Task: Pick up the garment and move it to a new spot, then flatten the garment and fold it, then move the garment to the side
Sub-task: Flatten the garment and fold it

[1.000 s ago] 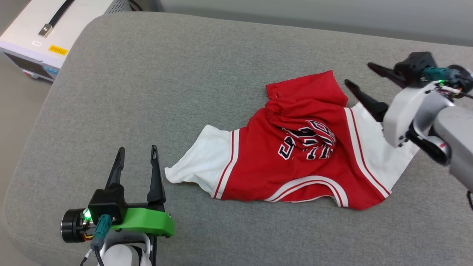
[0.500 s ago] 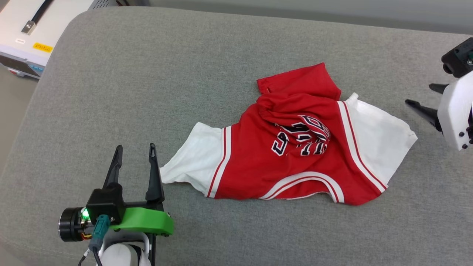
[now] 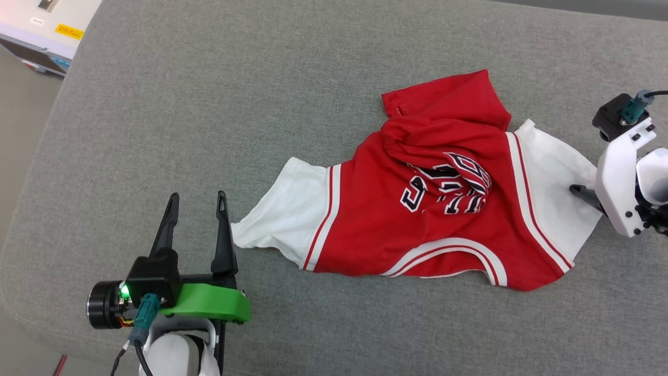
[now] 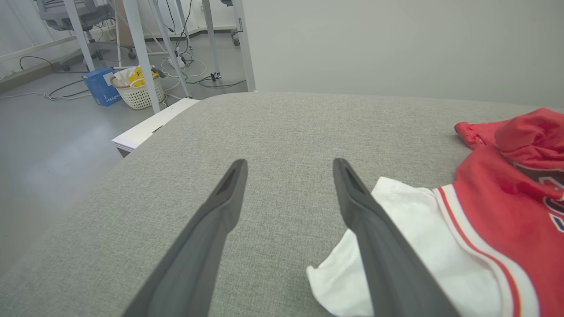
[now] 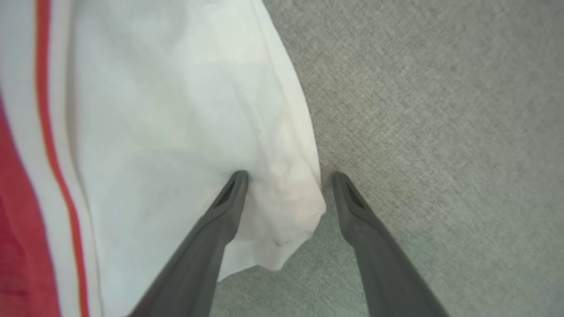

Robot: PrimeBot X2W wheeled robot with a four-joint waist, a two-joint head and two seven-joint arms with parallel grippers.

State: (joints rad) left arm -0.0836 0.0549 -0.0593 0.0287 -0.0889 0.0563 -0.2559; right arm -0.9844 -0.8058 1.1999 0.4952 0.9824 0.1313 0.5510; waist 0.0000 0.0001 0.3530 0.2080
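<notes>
The garment (image 3: 417, 209), a red T-shirt with white sleeves and black lettering, lies crumpled on the grey cushion (image 3: 209, 104). My left gripper (image 3: 197, 198) stands open just left of the shirt's left white sleeve (image 3: 282, 209), its right finger beside the sleeve tip. The left wrist view shows that gripper (image 4: 289, 162) open over bare cushion, with the garment (image 4: 484, 211) to its right. My right gripper (image 3: 584, 194) is down at the right white sleeve. In the right wrist view the gripper (image 5: 289, 175) is open, straddling the sleeve corner (image 5: 176, 110): one finger on the cloth, the other on the cushion.
A white device (image 3: 42, 26) sits past the cushion's upper-left corner, with floor along the left edge. In the left wrist view, a white basket (image 4: 136, 90), a blue box (image 4: 100, 86) and table legs stand on the floor beyond the cushion.
The head camera has shifted. My right gripper has come down from beside the shirt to its right sleeve corner. The left gripper and the garment have not moved.
</notes>
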